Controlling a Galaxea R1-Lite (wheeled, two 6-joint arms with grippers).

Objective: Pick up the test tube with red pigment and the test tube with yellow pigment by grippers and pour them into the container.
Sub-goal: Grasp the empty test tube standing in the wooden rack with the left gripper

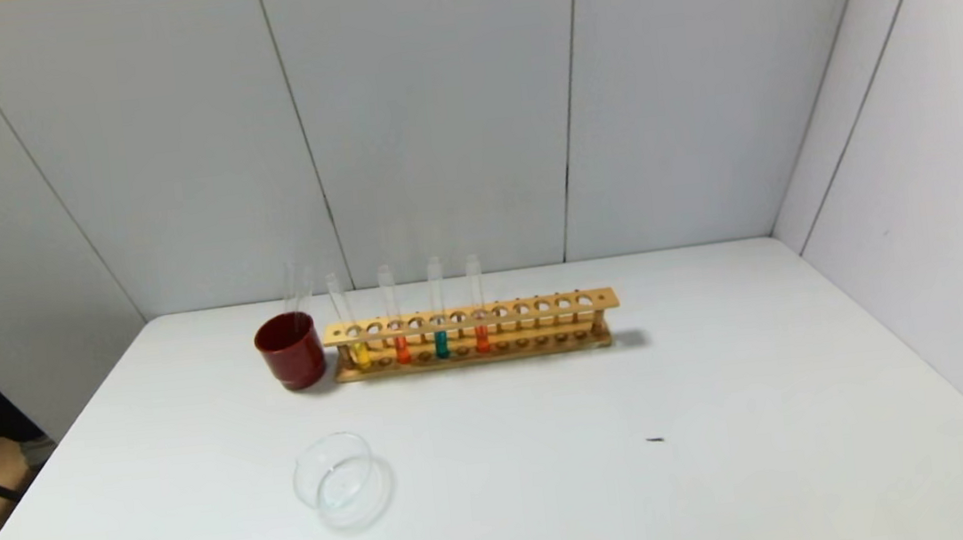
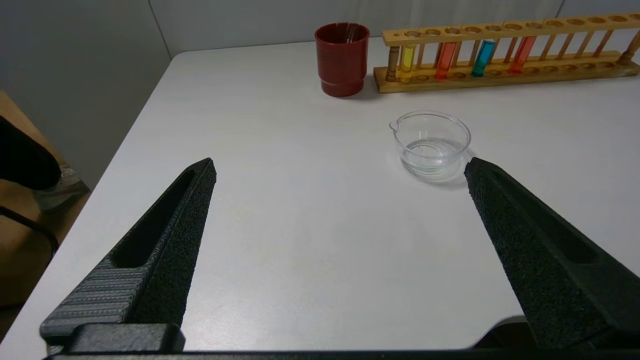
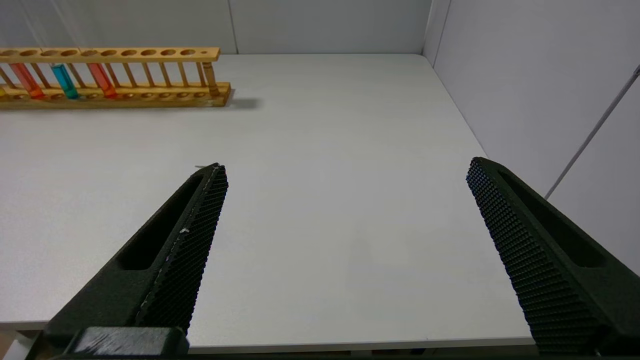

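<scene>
A wooden rack (image 1: 470, 335) at the back of the white table holds four upright tubes. From the left stand the yellow test tube (image 1: 359, 353), a red test tube (image 1: 401, 347), a teal tube (image 1: 441, 342) and a second red test tube (image 1: 481, 337). They also show in the left wrist view: the yellow tube (image 2: 407, 57) and a red tube (image 2: 444, 53). The clear glass container (image 1: 339, 480) sits nearer the front left, and shows in the left wrist view (image 2: 430, 142). My left gripper (image 2: 340, 170) is open and empty over the table's front left. My right gripper (image 3: 347, 170) is open and empty over the front right. Neither arm shows in the head view.
A dark red cup (image 1: 290, 351) with clear rods in it stands against the rack's left end. A small dark speck (image 1: 655, 440) lies on the table right of centre. Grey wall panels close the back and right side. The table's left edge drops to the floor.
</scene>
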